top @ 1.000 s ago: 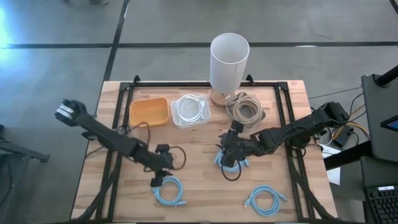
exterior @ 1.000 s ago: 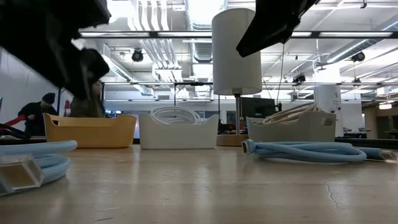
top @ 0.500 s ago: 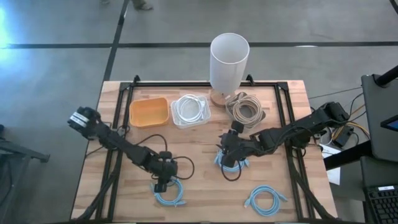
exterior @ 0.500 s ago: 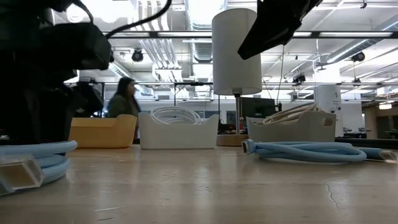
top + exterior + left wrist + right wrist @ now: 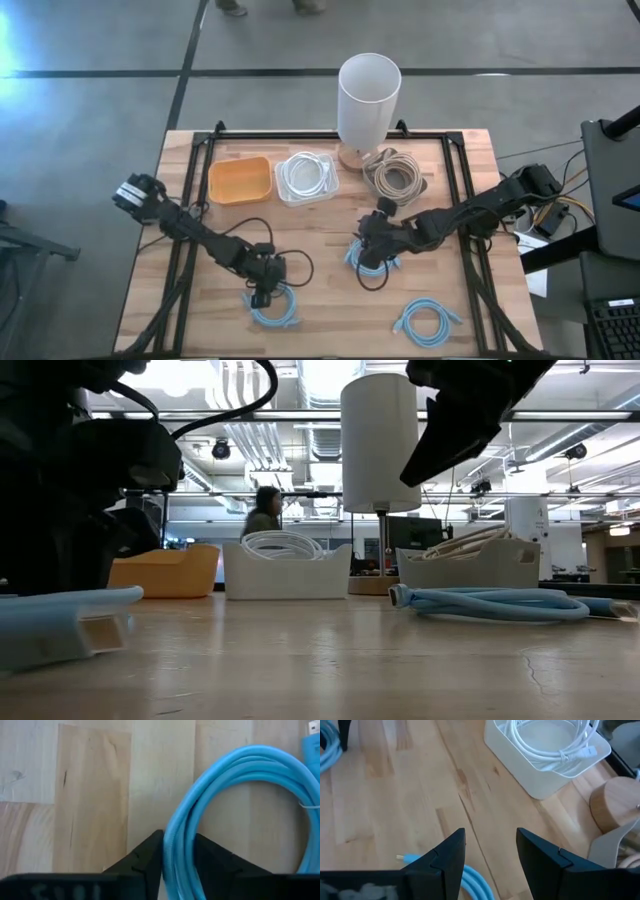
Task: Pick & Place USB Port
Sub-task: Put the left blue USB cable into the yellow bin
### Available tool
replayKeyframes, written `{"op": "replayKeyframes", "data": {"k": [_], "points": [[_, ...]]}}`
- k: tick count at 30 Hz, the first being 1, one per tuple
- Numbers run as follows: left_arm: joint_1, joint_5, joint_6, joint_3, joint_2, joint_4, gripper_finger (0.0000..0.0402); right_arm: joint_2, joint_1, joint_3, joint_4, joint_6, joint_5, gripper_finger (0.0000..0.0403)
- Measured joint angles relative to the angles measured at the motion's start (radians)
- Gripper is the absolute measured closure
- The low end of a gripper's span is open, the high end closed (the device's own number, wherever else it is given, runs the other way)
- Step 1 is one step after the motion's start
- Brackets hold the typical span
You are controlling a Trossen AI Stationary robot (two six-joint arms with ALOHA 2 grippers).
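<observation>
My left claw (image 5: 266, 297) is down on the near-left blue cable coil (image 5: 271, 308), fingers (image 5: 145, 857) either side of one bundle of strands, pinching it. That coil lies flat on the table (image 5: 330, 300), its plug end near the low camera (image 5: 70, 632). My left arm reaches in low from the left edge. My right claw (image 5: 372, 250) hangs spread over a second blue cable (image 5: 362, 258) mid-table, fingers (image 5: 445, 855) apart, nothing held, arm stretched in from the right.
</observation>
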Motion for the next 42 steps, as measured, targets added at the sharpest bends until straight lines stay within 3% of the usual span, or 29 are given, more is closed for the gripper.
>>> {"op": "replayKeyframes", "data": {"k": [6, 9, 12, 20, 27, 35, 42], "points": [[0.014, 0.002, 0.009, -0.003, -0.054, -0.011, 0.0375, 0.0, 0.0, -0.003, 0.002, 0.038, 0.0, 0.0232], [0.032, -0.038, 0.007, -0.006, -0.12, -0.058, 0.0379, 0.0, 0.0, -0.003, 0.002, 0.04, 0.0, 0.0232], [0.049, -0.185, -0.005, 0.024, -0.211, -0.179, 0.0369, 0.0, 0.0, -0.003, 0.003, 0.042, 0.0, 0.0232], [0.124, -0.659, -0.057, 0.143, -0.436, -0.691, 0.0367, 0.0, -0.001, -0.003, 0.021, 0.034, 0.0, 0.0232], [0.27, -0.913, 0.028, 0.2, -0.576, -0.822, 0.0365, 0.0, -0.001, -0.003, 0.023, 0.03, 0.0, 0.0232], [0.557, -0.961, 0.142, 0.118, -0.619, -0.836, 0.0364, 0.0, -0.001, -0.003, 0.024, 0.03, 0.0, 0.0232], [0.791, -0.897, 0.265, -0.027, -0.578, -0.709, 0.0363, 0.0, -0.001, -0.003, 0.024, 0.02, 0.0, 0.0232]]}}
